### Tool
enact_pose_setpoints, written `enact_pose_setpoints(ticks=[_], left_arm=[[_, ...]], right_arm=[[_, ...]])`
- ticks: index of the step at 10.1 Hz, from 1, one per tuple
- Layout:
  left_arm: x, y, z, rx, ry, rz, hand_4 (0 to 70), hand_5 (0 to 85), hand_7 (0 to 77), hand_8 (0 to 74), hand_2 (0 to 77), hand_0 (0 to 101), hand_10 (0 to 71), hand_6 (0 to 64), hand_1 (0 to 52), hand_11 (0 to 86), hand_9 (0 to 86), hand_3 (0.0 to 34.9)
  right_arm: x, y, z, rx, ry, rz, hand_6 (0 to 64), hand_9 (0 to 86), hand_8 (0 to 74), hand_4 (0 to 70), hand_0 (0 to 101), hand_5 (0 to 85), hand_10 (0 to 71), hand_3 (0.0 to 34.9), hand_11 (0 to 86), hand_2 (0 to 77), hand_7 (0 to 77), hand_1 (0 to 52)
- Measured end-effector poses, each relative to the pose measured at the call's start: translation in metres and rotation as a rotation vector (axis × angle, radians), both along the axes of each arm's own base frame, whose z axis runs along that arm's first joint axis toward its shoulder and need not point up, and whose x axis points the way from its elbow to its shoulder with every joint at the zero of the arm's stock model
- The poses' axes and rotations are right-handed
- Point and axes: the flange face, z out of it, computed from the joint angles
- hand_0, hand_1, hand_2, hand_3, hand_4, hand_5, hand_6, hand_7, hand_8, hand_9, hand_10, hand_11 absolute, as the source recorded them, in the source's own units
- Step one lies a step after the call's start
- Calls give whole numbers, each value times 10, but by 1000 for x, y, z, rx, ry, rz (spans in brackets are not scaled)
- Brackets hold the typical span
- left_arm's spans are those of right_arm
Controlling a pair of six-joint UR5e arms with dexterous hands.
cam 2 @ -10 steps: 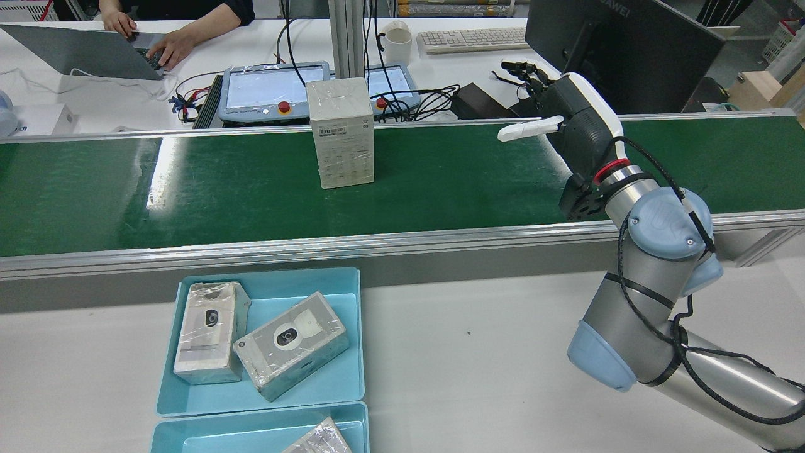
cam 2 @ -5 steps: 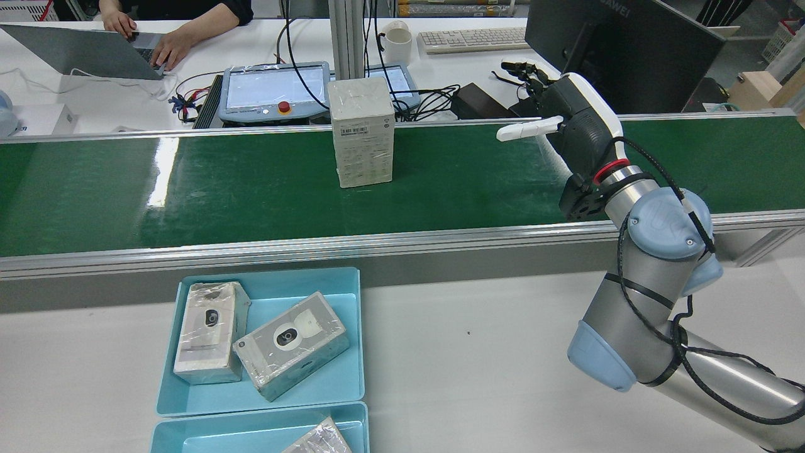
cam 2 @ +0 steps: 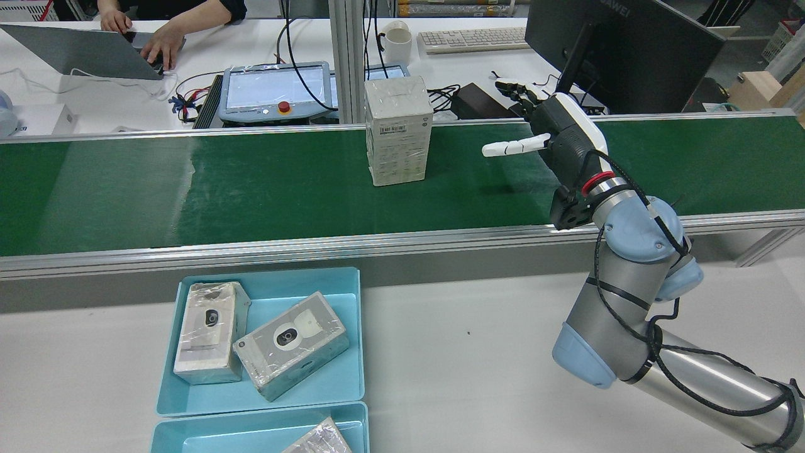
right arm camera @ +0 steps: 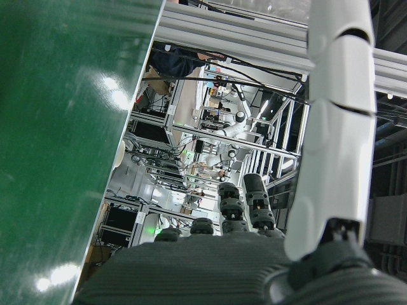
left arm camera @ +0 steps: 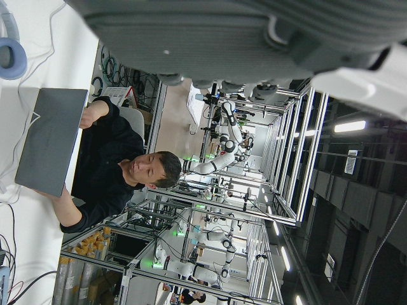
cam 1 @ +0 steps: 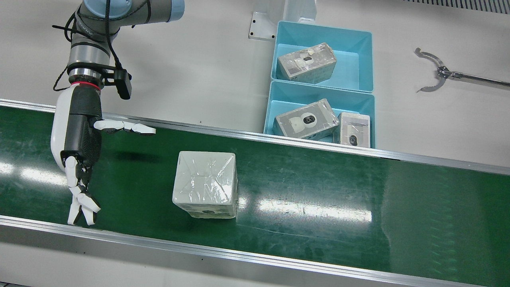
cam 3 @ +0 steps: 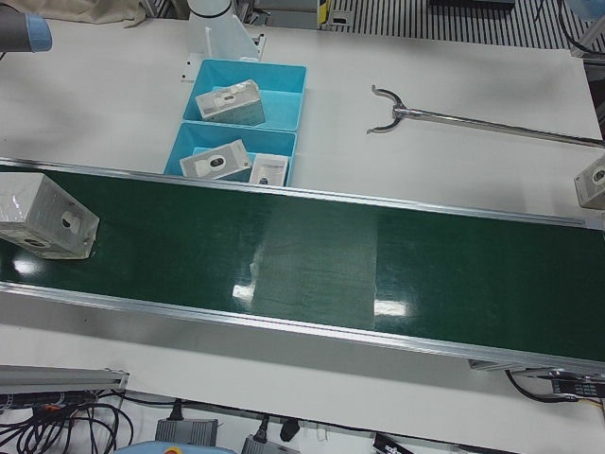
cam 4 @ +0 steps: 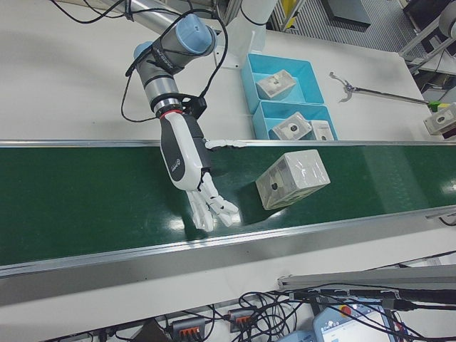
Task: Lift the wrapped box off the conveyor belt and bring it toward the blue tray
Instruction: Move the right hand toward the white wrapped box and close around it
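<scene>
Right robot hand (cam 1: 79,155) spread beside glossy film-wrapped cuboid box (cam 1: 206,184) on green belt (cam 1: 318,199).

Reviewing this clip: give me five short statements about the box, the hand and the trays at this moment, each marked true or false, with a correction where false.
1. The wrapped box stands on the green conveyor belt, held by nothing. True.
2. The right hand is closed around the box. False: it is open over the belt, fingers spread, with clear belt between it and the box.
3. The blue tray nearest the belt already holds two wrapped boxes. True.
4. The left hand is reaching over the belt. False: no overview shows it there; only its own camera shows part of it.
5. The box lies inside a tray. False: it is on the belt, apart from both trays.
</scene>
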Motion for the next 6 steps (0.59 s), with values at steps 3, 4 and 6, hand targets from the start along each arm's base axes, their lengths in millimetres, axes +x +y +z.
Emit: enact_pose_setpoints(ticks=[3,4,6], left_arm=[[0,0,0,0,0,0,0,11,0,5,5,0,5,0,0,5,5,0],[0,0,0,0,0,0,0,11,0,5,5,0,5,0,0,5,5,0],[0,0,0,0,0,0,0,11,0,5,5,0,0,0,0,5,0,0]], right_arm=[[-13,-4,-4,5,-6,-10,33,16,16,16,476,229,0,14,11,76,33,131],[-18,-7,-4,7,-8,-13,33,16,16,11,472,213,0,29,11,60,33,115],[-25,-12,-2,14,-14,-15,33,16,16,27,470,218,0,23,11,65,33,115]])
